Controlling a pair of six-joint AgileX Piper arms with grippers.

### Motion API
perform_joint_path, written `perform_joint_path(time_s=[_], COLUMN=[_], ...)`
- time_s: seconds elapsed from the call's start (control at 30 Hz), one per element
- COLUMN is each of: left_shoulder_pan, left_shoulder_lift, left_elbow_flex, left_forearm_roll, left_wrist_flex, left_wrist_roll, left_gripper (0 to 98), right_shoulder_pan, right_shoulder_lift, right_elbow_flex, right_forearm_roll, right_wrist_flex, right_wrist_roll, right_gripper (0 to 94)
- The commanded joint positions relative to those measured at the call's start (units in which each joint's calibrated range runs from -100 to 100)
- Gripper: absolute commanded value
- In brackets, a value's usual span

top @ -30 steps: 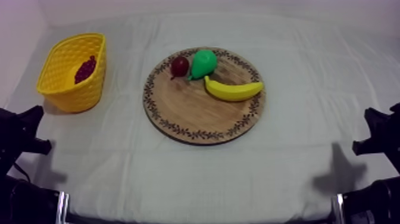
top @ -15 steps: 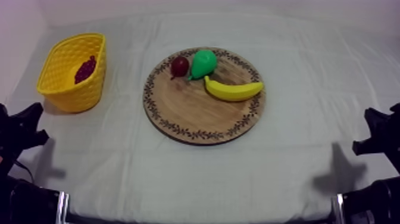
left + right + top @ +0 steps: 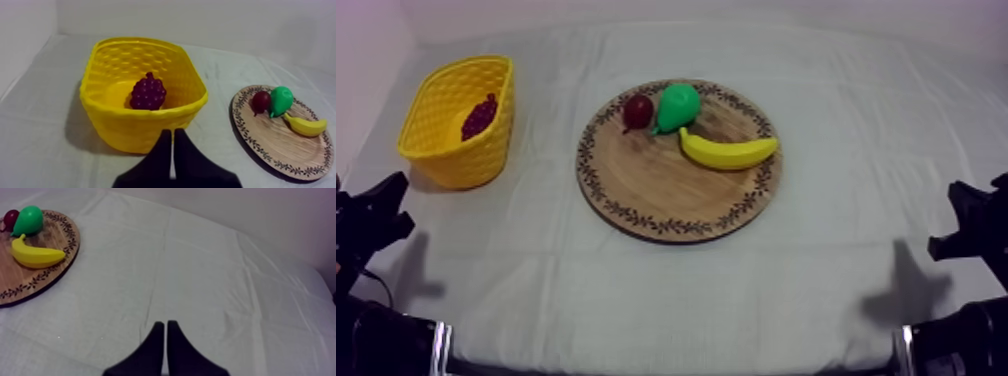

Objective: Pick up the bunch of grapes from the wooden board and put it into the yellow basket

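The dark purple bunch of grapes lies inside the yellow basket at the table's left. On the round wooden board rest a small red fruit, a green pear and a banana. My left gripper sits low at the left, shut on nothing, just short of the basket. My right gripper rests low at the right, shut, over bare cloth.
Grey-white cloth covers the table, with open room in front of the board and to its right. A pale wall runs along the far edge.
My left gripper has drifted slightly leftward at the table's left side. Nothing else has moved.
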Motion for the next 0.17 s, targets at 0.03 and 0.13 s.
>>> perform_joint_path(time_s=[0.03, 0.13], left_shoulder_pan=[0.02, 0.02], left_shoulder_lift=[0.00, 0.00], left_elbow_flex=[0.03, 0.03], left_forearm_roll=[0.02, 0.02], left_wrist_flex=[0.00, 0.00], left_wrist_roll=[0.02, 0.03], left_gripper=[0.0, 0.0], right_shoulder_pan=[0.01, 0.01], right_shoulder_lift=[0.02, 0.02], right_elbow_flex=[-0.01, -0.01], right_forearm_roll=[0.00, 0.00], right_wrist_flex=[-0.01, -0.01], right_wrist_roll=[0.01, 0.02], right_gripper=[0.3, 0.3])
